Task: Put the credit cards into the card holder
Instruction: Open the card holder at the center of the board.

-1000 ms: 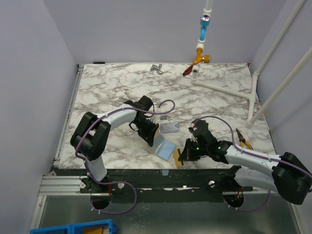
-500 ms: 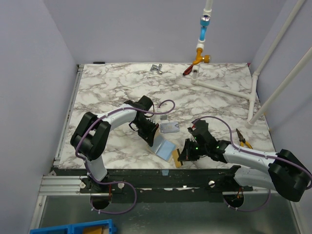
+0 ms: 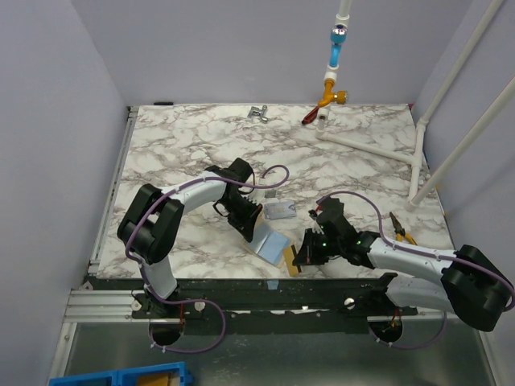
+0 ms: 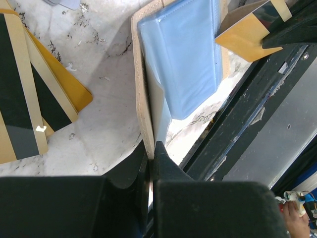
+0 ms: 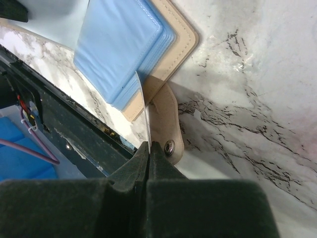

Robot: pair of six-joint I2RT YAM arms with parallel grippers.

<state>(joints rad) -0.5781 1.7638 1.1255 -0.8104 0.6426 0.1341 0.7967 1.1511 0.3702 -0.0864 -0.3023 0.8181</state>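
The card holder [image 3: 272,244] lies open near the table's front edge, tan outside with pale blue plastic sleeves [image 4: 183,54] inside. My left gripper [image 3: 248,225] is shut on the holder's tan cover edge [image 4: 142,99] and holds it up. My right gripper [image 3: 299,257] is shut on a gold credit card [image 3: 291,259], seen edge-on in the right wrist view [image 5: 145,111], with its tip at the sleeves [image 5: 119,44] beside the snap strap [image 5: 167,124]. Gold cards with dark stripes [image 4: 20,99] lie on the table by the holder. A pale grey-blue card [image 3: 280,211] lies just behind it.
The black table rail [image 3: 265,285] runs right beside the holder. Orange-handled pliers [image 3: 402,229] lie at the right. A white pipe frame [image 3: 378,145] stands at the back right, with a metal clip [image 3: 258,112] and a red-handled tool [image 3: 310,117] at the back.
My right gripper has edged slightly down with the gold card. The left gripper and the holder have stayed put.
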